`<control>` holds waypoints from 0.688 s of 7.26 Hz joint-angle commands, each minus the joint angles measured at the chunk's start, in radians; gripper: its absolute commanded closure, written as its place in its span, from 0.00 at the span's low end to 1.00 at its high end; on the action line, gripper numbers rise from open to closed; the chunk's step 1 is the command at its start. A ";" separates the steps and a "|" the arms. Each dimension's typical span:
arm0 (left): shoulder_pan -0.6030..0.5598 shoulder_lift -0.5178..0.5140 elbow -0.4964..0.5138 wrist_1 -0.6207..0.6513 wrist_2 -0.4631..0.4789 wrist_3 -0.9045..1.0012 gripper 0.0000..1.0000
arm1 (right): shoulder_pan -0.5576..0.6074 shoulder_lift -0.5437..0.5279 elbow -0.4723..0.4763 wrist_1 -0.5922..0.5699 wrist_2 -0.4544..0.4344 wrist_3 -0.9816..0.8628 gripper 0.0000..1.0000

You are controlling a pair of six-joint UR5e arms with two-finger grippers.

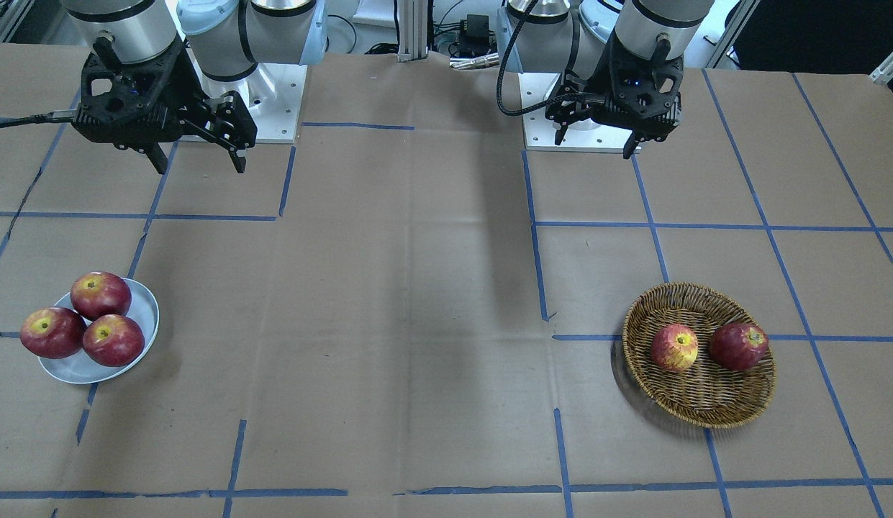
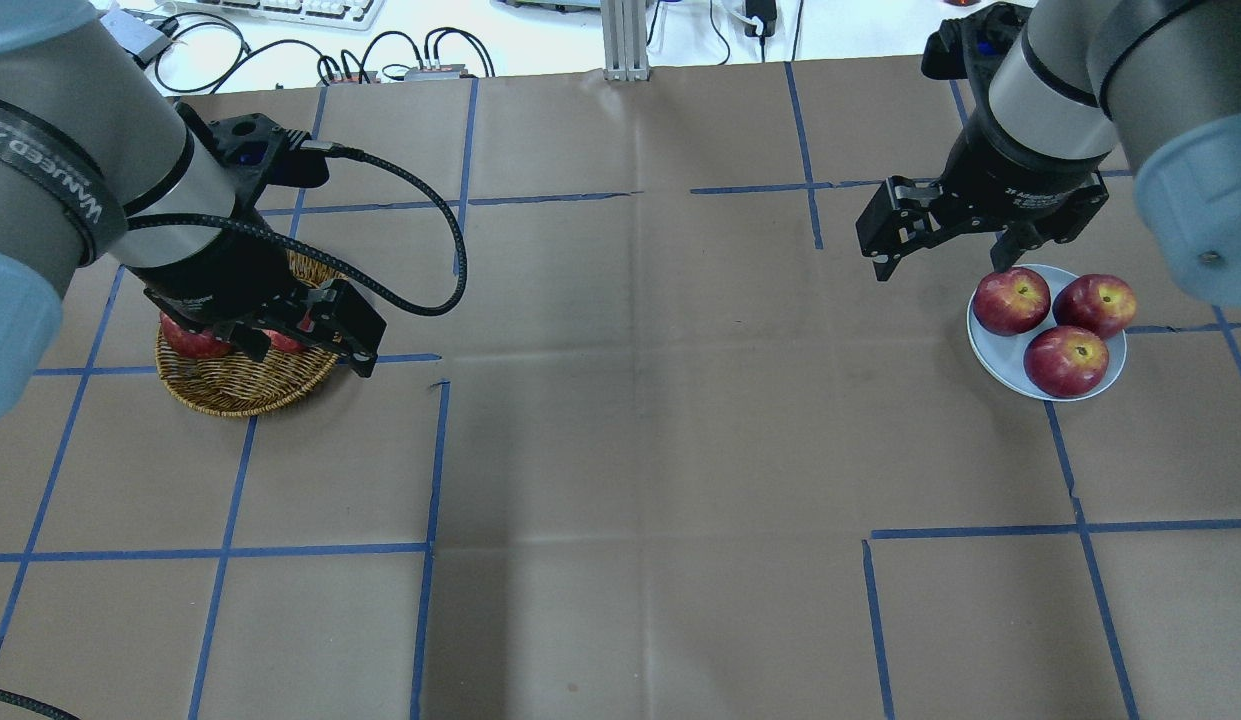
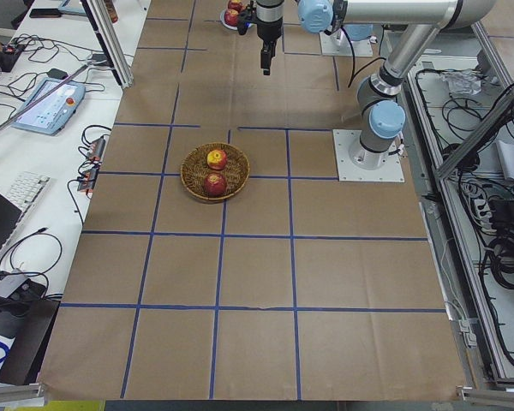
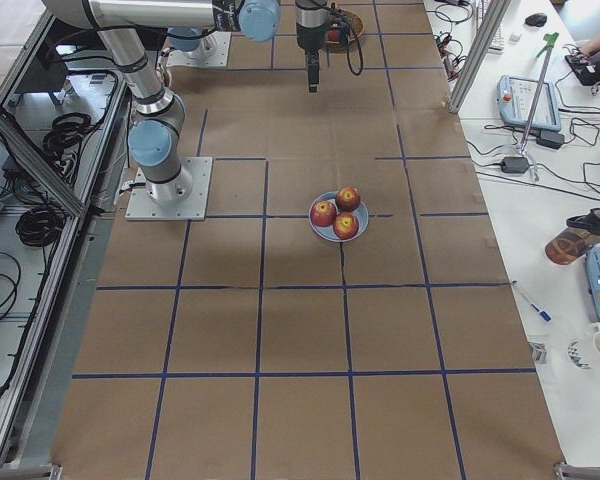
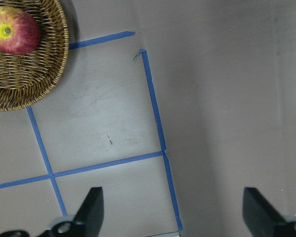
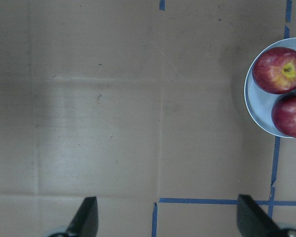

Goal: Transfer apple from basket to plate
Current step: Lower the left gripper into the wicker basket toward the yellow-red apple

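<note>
The apple (image 1: 674,347), red streaked with yellow, lies in the wicker basket (image 1: 705,399) next to a darker red apple (image 1: 738,346). It also shows in the left wrist view (image 5: 14,30) at the top left. My left gripper (image 1: 596,142) is open and empty, high above the table beside the basket (image 2: 230,385), and partly hides the fruit in the overhead view. The pale blue-grey plate (image 1: 142,309) holds three dark red apples. My right gripper (image 1: 199,164) is open and empty, high up beside the plate (image 2: 990,355).
Brown paper with blue tape lines (image 1: 540,273) covers the table. The two arm bases (image 1: 273,101) stand on the robot's side. Desks with a keyboard and cables show beyond the table's edge in the exterior left view (image 3: 26,188).
</note>
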 commanded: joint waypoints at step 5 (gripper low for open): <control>-0.001 0.039 -0.002 -0.027 0.003 0.000 0.01 | 0.000 0.000 0.000 0.000 0.001 0.000 0.00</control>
